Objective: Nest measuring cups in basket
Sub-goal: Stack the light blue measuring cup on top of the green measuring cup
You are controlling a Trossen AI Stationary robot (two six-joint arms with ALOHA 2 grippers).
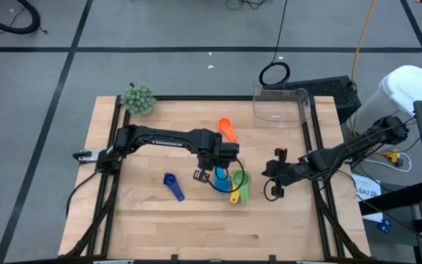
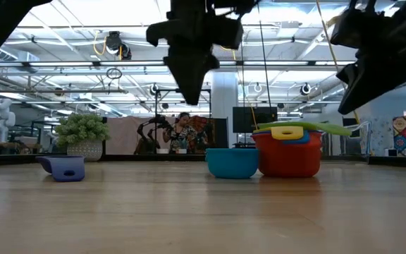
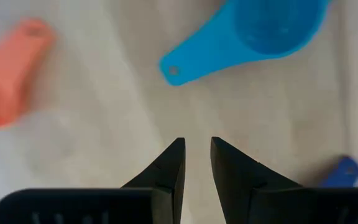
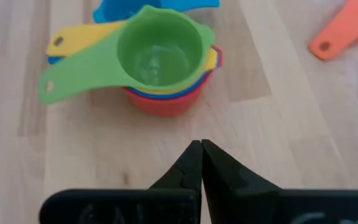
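A stack of nested measuring cups (image 4: 163,68), green on top over yellow, blue and red, stands on the table near the middle. A light blue cup (image 3: 260,28) rests on its base just beside it. My left gripper (image 3: 196,148) hangs above the table next to the light blue cup's handle, pointing down, narrowly open and with nothing between its fingers. An orange cup (image 1: 228,130) and a dark blue cup (image 1: 173,185) lie apart. My right gripper (image 4: 201,148) hovers shut, to the right of the stack. The clear basket (image 1: 280,106) stands at the far right.
A green potted plant sits at the table's far left corner. Black rails (image 1: 317,158) run along the table's edges. Bare wood lies along the near edge (image 1: 211,235). A person shows in the room beyond the table (image 2: 183,130).
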